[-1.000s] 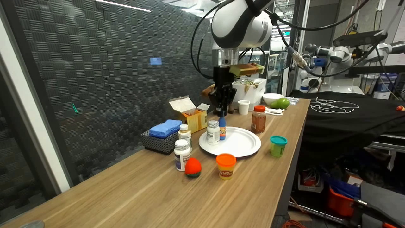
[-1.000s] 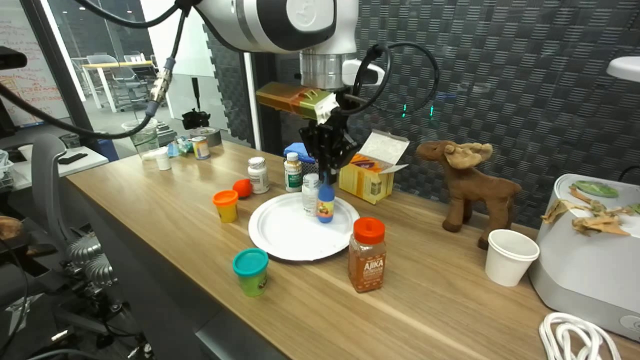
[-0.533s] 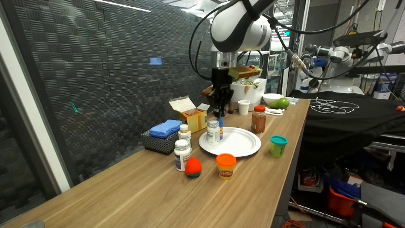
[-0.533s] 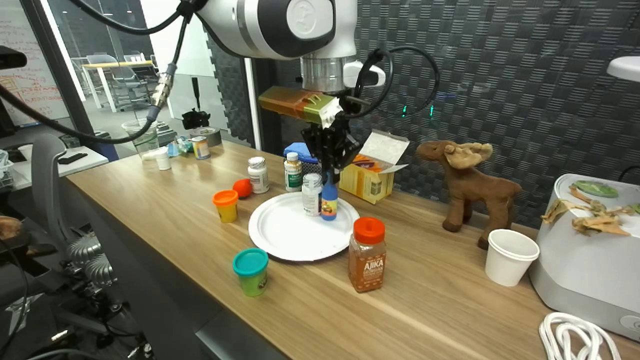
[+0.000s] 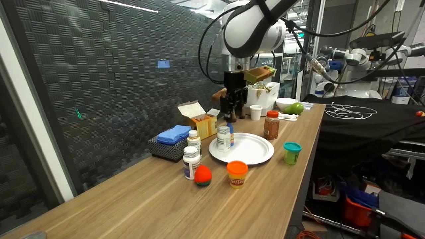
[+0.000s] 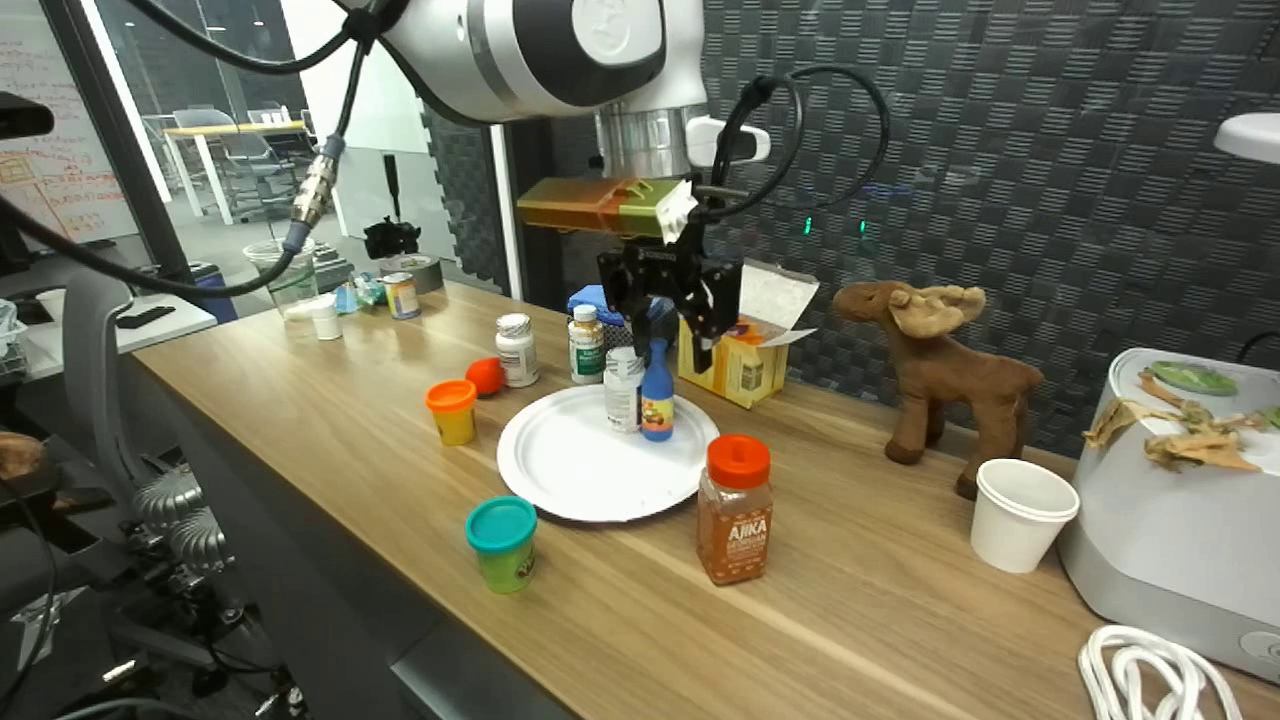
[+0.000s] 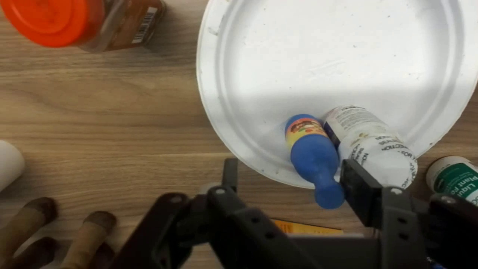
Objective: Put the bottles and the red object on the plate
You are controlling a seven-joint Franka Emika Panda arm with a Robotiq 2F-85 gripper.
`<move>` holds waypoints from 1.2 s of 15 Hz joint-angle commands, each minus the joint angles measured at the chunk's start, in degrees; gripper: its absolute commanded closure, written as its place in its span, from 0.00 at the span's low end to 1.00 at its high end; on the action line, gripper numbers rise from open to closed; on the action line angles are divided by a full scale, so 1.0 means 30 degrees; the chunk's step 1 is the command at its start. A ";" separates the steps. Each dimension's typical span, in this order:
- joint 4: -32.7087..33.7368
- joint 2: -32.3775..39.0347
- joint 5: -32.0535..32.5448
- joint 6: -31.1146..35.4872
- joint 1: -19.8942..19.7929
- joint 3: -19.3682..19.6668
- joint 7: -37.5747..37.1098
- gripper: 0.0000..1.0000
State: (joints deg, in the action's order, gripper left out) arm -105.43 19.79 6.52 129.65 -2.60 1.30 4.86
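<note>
Hand, jaws apart, gripping nothing, straddles neck of blue bottle in wrist view, one fingertip just beside it — contact unclear. Blue bottle stands upright on plate, below hand, near rim, white bottle just beside. Long axis vertical, neck pointing up. Next move likely straight rise along that axis — sideways drift could topple it
</note>
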 commanded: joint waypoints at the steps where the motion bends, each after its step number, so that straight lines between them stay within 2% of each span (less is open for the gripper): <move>1: -0.0808 -0.1819 0.1105 0.0217 0.0243 0.0632 -0.0986 0.00; 7: -0.2111 -0.4164 0.1194 -0.0612 0.0113 0.1374 -0.4590 0.00; 10: -0.3133 -0.4857 0.2312 -0.0542 0.0049 0.1735 -0.6360 0.00; 15: -0.3777 -0.4667 0.4934 -0.0956 -0.0147 0.2210 -0.8670 0.00; 18: -0.3933 -0.4495 0.4093 -0.1287 -0.0490 0.2326 -0.8478 0.00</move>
State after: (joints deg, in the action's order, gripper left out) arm -116.43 7.13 19.28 126.94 -3.37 8.01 -19.50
